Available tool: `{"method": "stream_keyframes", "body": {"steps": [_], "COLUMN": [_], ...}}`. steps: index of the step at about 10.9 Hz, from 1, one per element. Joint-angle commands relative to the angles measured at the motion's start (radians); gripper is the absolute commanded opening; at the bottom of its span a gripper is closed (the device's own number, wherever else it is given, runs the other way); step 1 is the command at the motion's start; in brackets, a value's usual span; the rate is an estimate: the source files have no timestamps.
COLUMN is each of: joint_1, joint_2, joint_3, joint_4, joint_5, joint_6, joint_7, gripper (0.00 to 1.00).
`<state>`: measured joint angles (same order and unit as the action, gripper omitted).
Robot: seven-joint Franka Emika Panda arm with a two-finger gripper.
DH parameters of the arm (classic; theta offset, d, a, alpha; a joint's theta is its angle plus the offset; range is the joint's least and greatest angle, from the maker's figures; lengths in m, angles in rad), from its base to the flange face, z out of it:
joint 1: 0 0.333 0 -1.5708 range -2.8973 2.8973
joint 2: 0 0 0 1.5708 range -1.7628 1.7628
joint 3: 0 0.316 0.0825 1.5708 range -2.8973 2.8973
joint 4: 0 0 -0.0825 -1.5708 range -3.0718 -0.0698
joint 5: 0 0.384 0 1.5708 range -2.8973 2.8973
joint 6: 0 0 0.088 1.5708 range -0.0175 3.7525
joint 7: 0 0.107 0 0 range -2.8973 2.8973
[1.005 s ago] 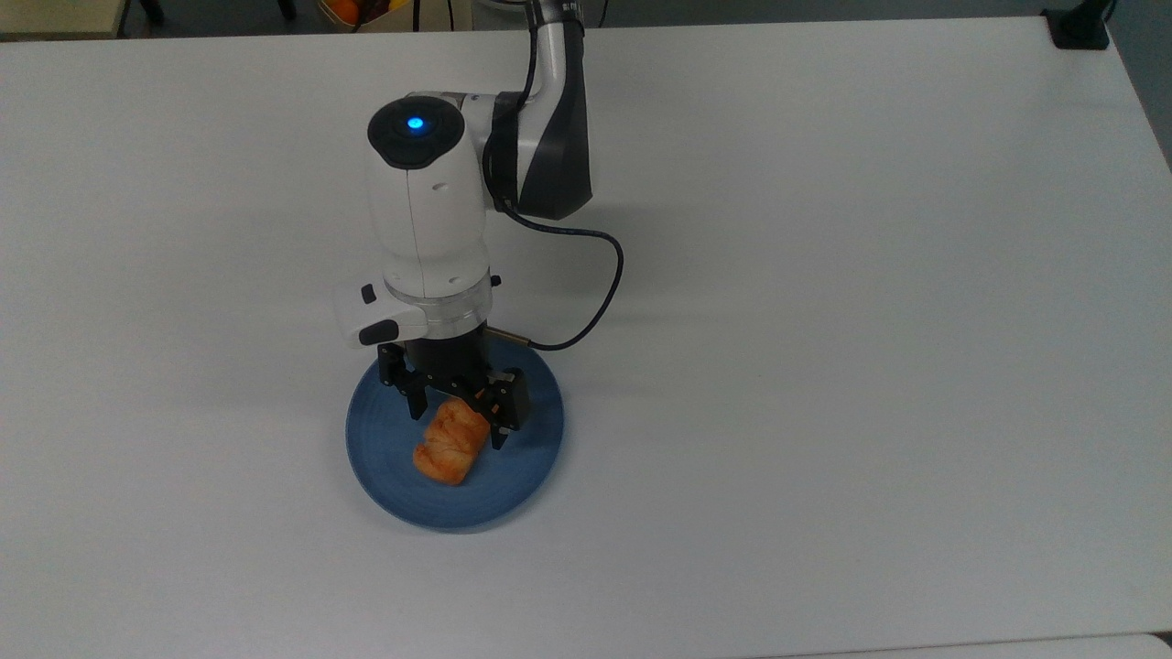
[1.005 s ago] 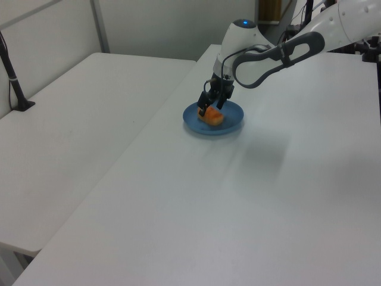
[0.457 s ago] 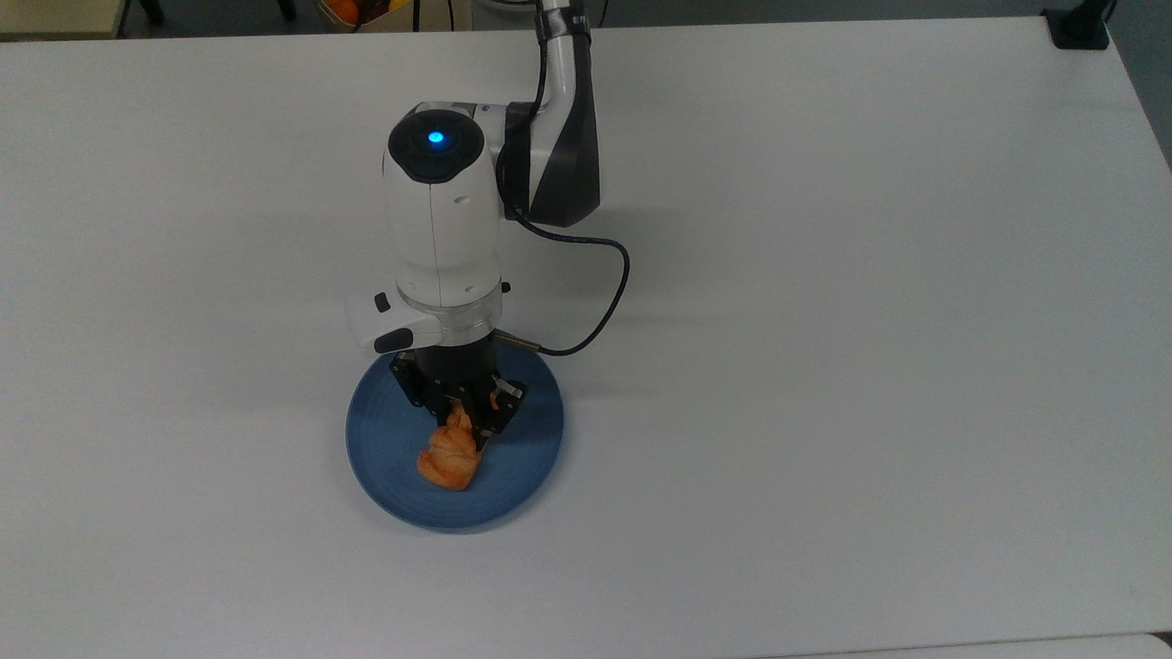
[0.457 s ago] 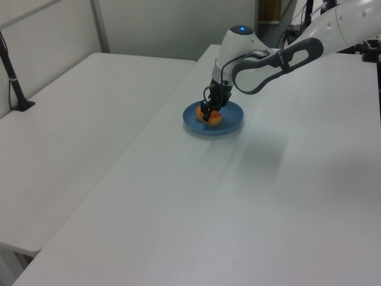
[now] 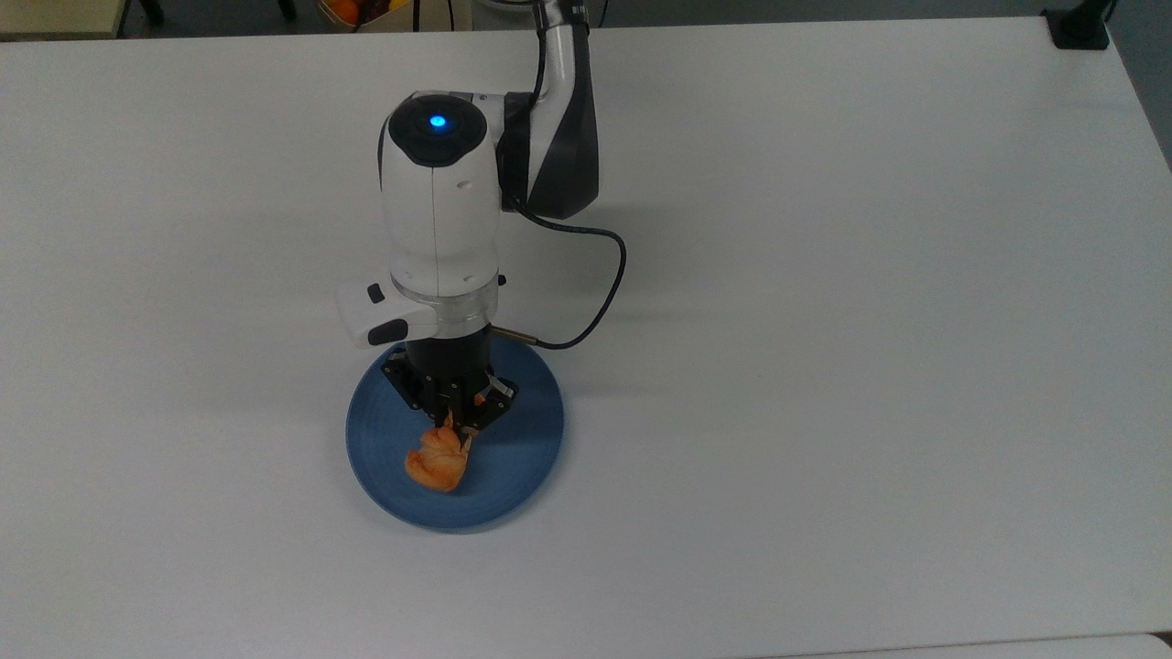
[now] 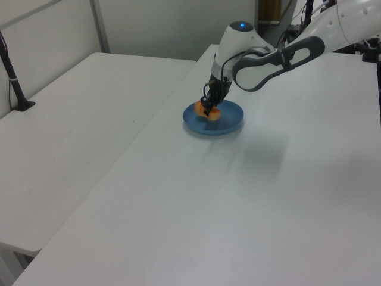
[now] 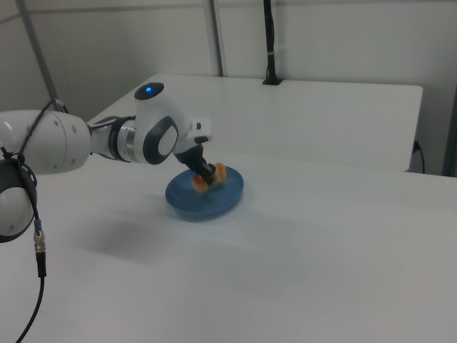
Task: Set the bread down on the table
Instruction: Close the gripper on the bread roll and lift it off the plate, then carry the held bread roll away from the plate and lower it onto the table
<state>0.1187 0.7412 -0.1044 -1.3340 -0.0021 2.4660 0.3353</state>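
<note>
The bread (image 5: 437, 463) is a small golden-orange roll, squeezed narrow across its middle. My gripper (image 5: 455, 423) points down over the blue plate (image 5: 522, 439) and is shut on that pinched middle. In the left view the bread (image 6: 211, 112) sits low over the plate (image 6: 229, 122) under the gripper (image 6: 207, 109). In the right view the gripper (image 7: 208, 180) holds the bread (image 7: 219, 171) over the plate (image 7: 221, 199). I cannot tell whether the bread still touches the plate. The white table (image 5: 824, 320) spreads all around.
A black cable (image 5: 604, 293) loops off the wrist on the top view's right. A black clamp (image 5: 1079, 27) sits at the table's far right corner. A second white table (image 6: 71, 119) stands at the left view's left, with a black post (image 6: 15, 83) on it.
The fingers have closed from open around the bread to shut on it, pinching its middle. The bread has shifted slightly toward the top view's left.
</note>
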Motion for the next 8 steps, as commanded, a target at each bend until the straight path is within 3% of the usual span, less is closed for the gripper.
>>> {"method": "stream_keyframes", "body": {"steps": [1,4,8], "joint_1": [-0.014,-0.004,0.009], "joint_2": [-0.153,-0.317,-0.518], "joint_3": [-0.001,0.0,0.095], "joint_4": [-0.1,-0.218,-0.359], "joint_5": [-0.007,0.002,0.004], "joint_6": [0.002,-0.004,-0.106], "joint_7": [-0.016,-0.015,-0.001], "gripper": [0.0,0.0,0.0]}}
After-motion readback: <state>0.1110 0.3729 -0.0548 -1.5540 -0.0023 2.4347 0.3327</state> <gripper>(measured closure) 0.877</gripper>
